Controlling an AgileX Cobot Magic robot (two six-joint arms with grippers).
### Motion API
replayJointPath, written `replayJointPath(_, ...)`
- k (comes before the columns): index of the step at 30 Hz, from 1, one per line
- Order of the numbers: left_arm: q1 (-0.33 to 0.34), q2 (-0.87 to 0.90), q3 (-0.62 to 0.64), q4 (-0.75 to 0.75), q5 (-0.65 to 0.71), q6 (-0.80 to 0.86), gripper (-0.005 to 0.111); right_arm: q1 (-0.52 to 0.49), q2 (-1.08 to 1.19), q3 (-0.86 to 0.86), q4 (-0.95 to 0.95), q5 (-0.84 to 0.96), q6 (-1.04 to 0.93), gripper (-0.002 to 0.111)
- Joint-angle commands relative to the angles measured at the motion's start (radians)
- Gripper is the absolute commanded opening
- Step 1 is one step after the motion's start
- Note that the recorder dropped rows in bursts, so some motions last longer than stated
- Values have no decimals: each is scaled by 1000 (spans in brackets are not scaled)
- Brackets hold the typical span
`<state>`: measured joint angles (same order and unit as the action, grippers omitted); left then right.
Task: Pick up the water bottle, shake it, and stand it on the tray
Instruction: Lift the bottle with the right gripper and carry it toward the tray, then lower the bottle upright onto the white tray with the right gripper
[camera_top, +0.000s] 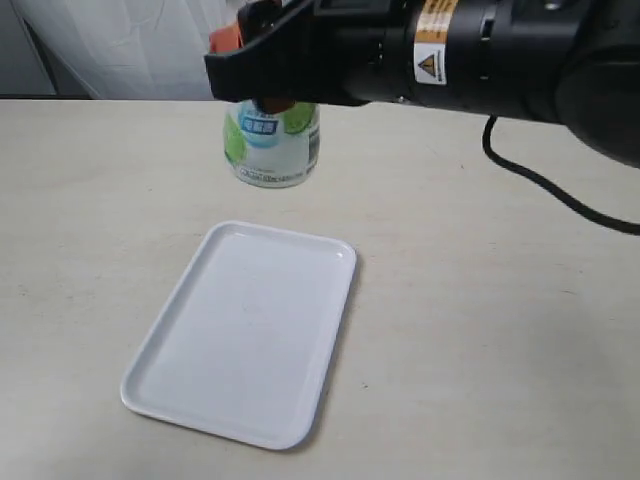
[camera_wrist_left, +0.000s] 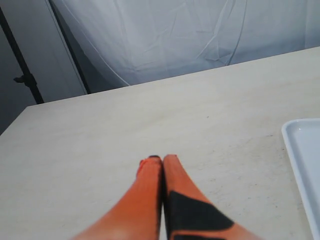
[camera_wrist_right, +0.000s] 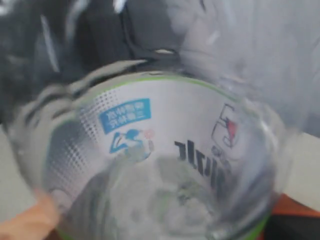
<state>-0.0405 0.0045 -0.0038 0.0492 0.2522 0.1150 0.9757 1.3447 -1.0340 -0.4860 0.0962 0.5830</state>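
Note:
The water bottle (camera_top: 270, 145), clear with a white, green and light-blue label, is in my right gripper (camera_top: 262, 78), which is shut around its middle. The cap is out of view. The bottle is beyond the far edge of the white tray (camera_top: 245, 330), which lies flat and bare on the table. In the right wrist view the water bottle (camera_wrist_right: 160, 150) fills the frame, with orange fingertips (camera_wrist_right: 30, 222) at its sides. My left gripper (camera_wrist_left: 162, 159) is shut with nothing in it, well above the table, and the tray's rim (camera_wrist_left: 300, 160) shows beside it.
The pale table (camera_top: 500, 330) stretches around the tray. A black cable (camera_top: 560, 195) trails from the right arm over the table. White cloth (camera_wrist_left: 175, 35) hangs behind the table's far edge.

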Motion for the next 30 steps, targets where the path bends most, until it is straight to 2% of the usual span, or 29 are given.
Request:
replayJointPath(1,0,-5,4,-4,-13,-1,0,-80,64,-20,-226,246,171,-1)
replayJointPath(3,0,-5,4,-4,-13,-1,0,-111,101,-15,-320,321,405,-1)
replayJointPath(4,0,-5,4,-4,-13,-1,0,-103,110,-7,-301,288,399,-1)
replayJointPath(5,0,-5,4,-4,-13,0,0,-79,113,9,-234,207,346,-1)
replayJointPath(7,0,-5,4,-6,-13,0,0,7,113,43,-98,27,115,-1)
replayJointPath(9,0,-5,4,-6,-13,0,0,75,107,47,-87,6,-81,-1)
replayJointPath(10,0,-5,4,-6,-13,0,0,66,107,32,-95,40,-78,-1)
replayJointPath(11,0,-5,4,-6,-13,0,0,34,116,10,-114,104,-39,-1)
replayJointPath(14,0,-5,4,-6,-13,-2,0,-70,146,-29,-183,245,317,-1)
replayJointPath(16,0,-5,4,-6,-13,-2,0,-64,145,-6,-126,153,289,-1)
replayJointPath(18,0,-5,4,-6,-13,-2,0,-6,130,35,-100,-3,79,-1)
replayJointPath(20,0,-5,4,-6,-13,-2,0,16,122,56,-85,-85,29,-1)
replayJointPath(22,0,-5,4,-6,-13,-2,0,-30,122,68,-11,-163,58,-1)
replayJointPath(24,0,-5,4,-6,-13,-2,0,-86,122,99,160,-282,63,-1)
replayJointPath(26,0,-5,4,-6,-13,-2,0,-109,122,129,254,-379,33,-1)
replayJointPath(30,0,-5,4,-6,-13,-2,0,-115,122,167,280,-457,-115,-1)
